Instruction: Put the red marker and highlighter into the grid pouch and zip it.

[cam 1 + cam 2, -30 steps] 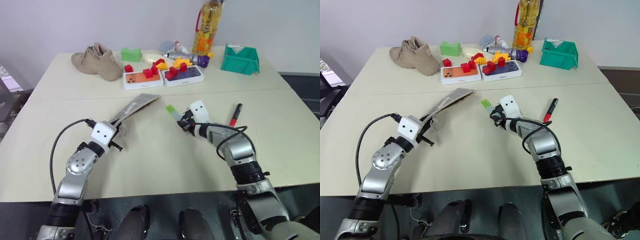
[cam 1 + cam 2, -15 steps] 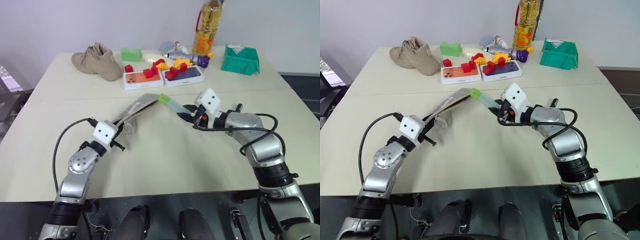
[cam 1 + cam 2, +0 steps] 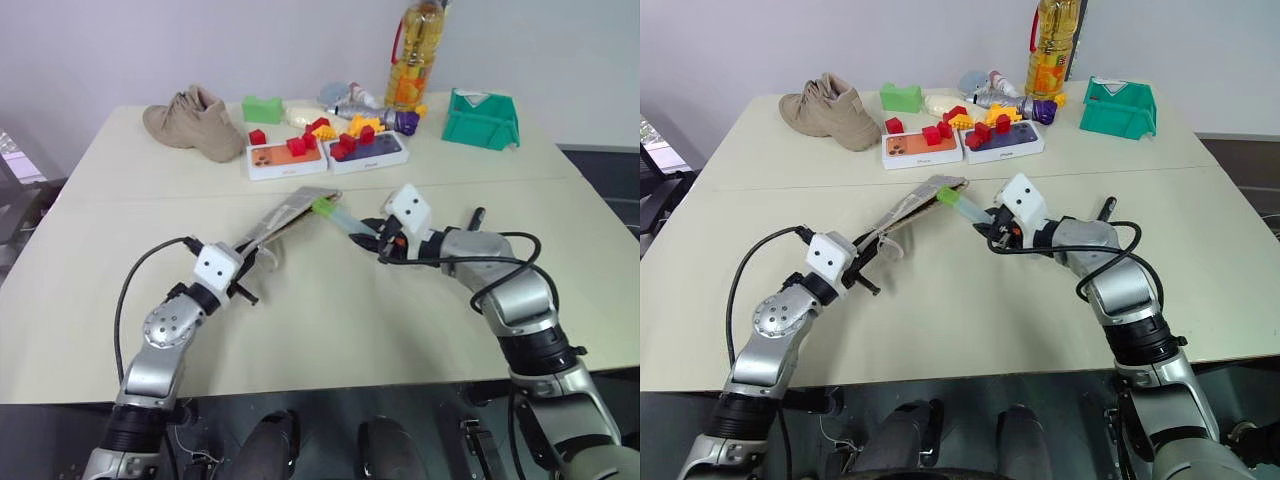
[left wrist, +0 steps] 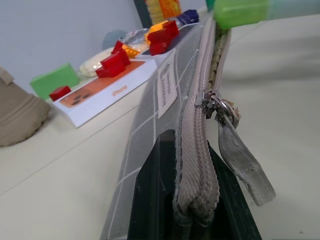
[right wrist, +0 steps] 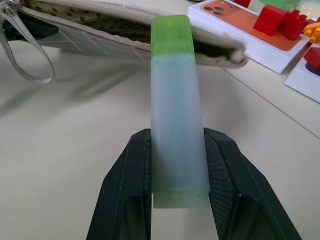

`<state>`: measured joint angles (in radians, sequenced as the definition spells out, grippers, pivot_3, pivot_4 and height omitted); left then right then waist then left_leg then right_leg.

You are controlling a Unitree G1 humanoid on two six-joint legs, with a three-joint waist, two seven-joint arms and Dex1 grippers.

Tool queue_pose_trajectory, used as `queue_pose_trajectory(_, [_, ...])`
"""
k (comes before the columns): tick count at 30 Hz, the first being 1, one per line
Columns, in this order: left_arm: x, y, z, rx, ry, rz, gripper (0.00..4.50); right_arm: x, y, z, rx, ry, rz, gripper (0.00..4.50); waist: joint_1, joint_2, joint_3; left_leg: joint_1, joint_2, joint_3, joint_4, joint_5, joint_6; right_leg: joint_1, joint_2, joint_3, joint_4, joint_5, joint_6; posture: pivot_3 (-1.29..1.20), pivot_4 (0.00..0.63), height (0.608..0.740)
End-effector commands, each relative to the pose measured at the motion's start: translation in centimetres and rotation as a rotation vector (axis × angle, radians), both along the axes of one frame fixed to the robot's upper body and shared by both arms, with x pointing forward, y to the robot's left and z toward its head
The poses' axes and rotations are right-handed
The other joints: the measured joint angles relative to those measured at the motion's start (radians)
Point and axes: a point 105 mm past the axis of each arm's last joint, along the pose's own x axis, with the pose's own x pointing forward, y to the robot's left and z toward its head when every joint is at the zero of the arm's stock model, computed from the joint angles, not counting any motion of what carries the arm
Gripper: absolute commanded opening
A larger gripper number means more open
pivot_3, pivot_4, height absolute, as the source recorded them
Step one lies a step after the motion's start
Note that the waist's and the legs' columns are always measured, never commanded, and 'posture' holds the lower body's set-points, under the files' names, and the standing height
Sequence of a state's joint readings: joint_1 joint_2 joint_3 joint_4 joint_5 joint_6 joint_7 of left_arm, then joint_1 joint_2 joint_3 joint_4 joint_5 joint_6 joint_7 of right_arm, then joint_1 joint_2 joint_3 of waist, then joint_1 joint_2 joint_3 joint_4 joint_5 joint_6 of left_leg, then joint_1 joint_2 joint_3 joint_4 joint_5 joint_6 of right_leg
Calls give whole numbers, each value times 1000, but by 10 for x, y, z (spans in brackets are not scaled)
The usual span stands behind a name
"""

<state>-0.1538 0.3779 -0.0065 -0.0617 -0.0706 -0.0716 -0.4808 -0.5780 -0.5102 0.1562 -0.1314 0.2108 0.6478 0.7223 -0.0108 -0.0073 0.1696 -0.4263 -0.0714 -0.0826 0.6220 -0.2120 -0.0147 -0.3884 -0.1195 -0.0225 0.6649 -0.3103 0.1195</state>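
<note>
Pinching chunky translucent highlighter (image 5: 175,115) beside woven grid pouch (image 4: 150,135).

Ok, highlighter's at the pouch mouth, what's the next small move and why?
Probably ease the right gripper forward so the highlighter slides cap-first into the grid pouch. The green cap sits at the open zipper edge, not yet inside, while the left gripper holds the pouch's near end off the table.
</note>
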Motion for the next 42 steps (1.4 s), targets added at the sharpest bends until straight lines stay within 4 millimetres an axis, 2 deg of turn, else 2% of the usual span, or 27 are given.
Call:
queue_pose_trajectory(1, [-5,-8,14,-13,-51,-41,0,-1,4,10,-7,-40,22,892,0,0,0,0,0,0,0,0,0,0,0,0,0,0,0,0,150,739])
queue_pose_trajectory(5, [-8,-15,14,15,-57,-91,0,-3,5,11,-40,-55,43,892,0,0,0,0,0,0,0,0,0,0,0,0,0,0,0,0,150,739])
queue_pose_trajectory(9, [-12,-21,11,77,-57,-151,0,-8,4,10,-147,-91,103,892,0,0,0,0,0,0,0,0,0,0,0,0,0,0,0,0,150,739])
queue_pose_trajectory(18, [-37,-46,-7,273,-45,-416,0,-35,7,0,-415,-119,346,892,-1,0,0,0,0,0,0,0,0,0,0,0,0,0,0,0,150,739])
queue_pose_trajectory(25, [-39,-50,-12,293,-28,-457,0,-40,12,-1,-385,-98,378,892,0,0,0,0,0,0,0,0,0,0,0,0,-1,0,0,0,150,739])
queue_pose_trajectory(26, [-39,-50,-13,292,-27,-452,0,-41,12,0,-371,-92,374,1965,0,0,0,0,0,0,0,0,0,0,0,0,-1,0,0,0,150,739])
queue_pose_trajectory(27, [-38,-49,-13,285,-24,-441,0,-42,11,4,-353,-98,372,2358,1,0,0,0,0,0,0,0,0,0,0,0,-1,0,0,0,150,739])
queue_pose_trajectory(30, [-34,-48,-13,263,-16,-408,0,-48,9,16,-283,-117,376,3902,2,0,0,0,0,0,0,0,0,0,0,0,-1,0,0,0,150,739])
queue_pose_trajectory(31, [-31,-46,-12,238,-8,-380,0,-52,6,20,-258,-118,382,3902,4,0,0,0,0,0,0,0,0,0,0,0,-1,0,0,0,150,739])
queue_pose_trajectory(34, [-21,-38,-10,179,3,-284,0,-55,-12,34,-137,-88,331,3902,6,0,0,0,0,0,1,0,0,1,0,0,-1,0,0,0,150,739])
queue_pose_trajectory(37, [-11,-31,-6,115,10,-192,0,-34,-49,36,-55,-62,133,3902,6,-1,0,0,0,0,1,0,0,1,0,0,0,0,0,0,150,739])
queue_pose_trajectory(40, [-5,-28,-7,103,11,-141,0,0,-99,30,12,-38,-184,3902,4,-1,0,0,0,0,1,0,0,2,0,-1,0,0,0,0,150,739])
queue_pose_trajectory(42, [-2,-30,-8,97,13,-129,0,18,-138,21,115,35,-434,4454,3,-1,0,0,0,0,1,0,0,1,0,0,0,0,0,0,150,739])
